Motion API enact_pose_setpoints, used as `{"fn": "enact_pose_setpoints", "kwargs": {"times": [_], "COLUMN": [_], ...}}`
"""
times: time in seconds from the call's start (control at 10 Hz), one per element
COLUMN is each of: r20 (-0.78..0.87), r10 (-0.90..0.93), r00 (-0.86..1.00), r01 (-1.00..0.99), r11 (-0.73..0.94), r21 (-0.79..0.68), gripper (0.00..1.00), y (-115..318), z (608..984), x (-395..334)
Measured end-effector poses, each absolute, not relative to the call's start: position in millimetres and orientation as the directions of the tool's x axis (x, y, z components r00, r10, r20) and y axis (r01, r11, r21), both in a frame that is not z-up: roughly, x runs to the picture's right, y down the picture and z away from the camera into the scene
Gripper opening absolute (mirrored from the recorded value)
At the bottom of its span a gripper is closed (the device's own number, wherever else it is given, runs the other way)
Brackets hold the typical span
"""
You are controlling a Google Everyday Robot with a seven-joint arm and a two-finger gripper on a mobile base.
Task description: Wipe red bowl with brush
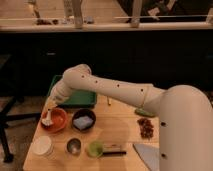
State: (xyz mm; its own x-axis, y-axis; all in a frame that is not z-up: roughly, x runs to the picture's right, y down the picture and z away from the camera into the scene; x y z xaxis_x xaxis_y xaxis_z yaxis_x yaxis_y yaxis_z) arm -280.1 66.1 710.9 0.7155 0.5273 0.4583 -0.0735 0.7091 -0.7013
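Note:
The red bowl (56, 121) sits at the left of the wooden table. My gripper (54, 102) hangs just above the bowl's far left rim, at the end of the white arm that reaches in from the right. It is shut on the brush (49, 114), whose pale handle slants down and left out of the gripper. The brush's white bristled head (47, 122) rests inside the bowl on its left side. The upper end of the handle is hidden by the gripper.
A green tray (79, 98) lies behind the bowl. A dark bowl with a blue sponge (83, 120) stands right beside it. Along the front edge are a white cup (42, 145), a metal cup (74, 146), a green cup (95, 148) and a block brush (115, 149). Brown bits (146, 128) and a cloth (148, 155) lie at the right.

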Motion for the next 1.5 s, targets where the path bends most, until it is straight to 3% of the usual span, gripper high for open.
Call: {"fn": "enact_pose_setpoints", "kwargs": {"times": [0.4,0.7,1.2,1.5], "r20": [0.407,0.383,0.443,0.484], "r10": [0.542,0.544,0.502,0.476], "r00": [0.735,0.746,0.743,0.734], "r01": [-0.135,-0.158,-0.056,0.016], "r11": [0.705,0.704,0.706,0.701], "r21": [-0.696,-0.692,-0.706,-0.713], "gripper": [0.0,0.0,0.0,0.0], "y": [63,49,44,55], "z": [707,730,743,729], "x": [-227,-210,-280,-300]}}
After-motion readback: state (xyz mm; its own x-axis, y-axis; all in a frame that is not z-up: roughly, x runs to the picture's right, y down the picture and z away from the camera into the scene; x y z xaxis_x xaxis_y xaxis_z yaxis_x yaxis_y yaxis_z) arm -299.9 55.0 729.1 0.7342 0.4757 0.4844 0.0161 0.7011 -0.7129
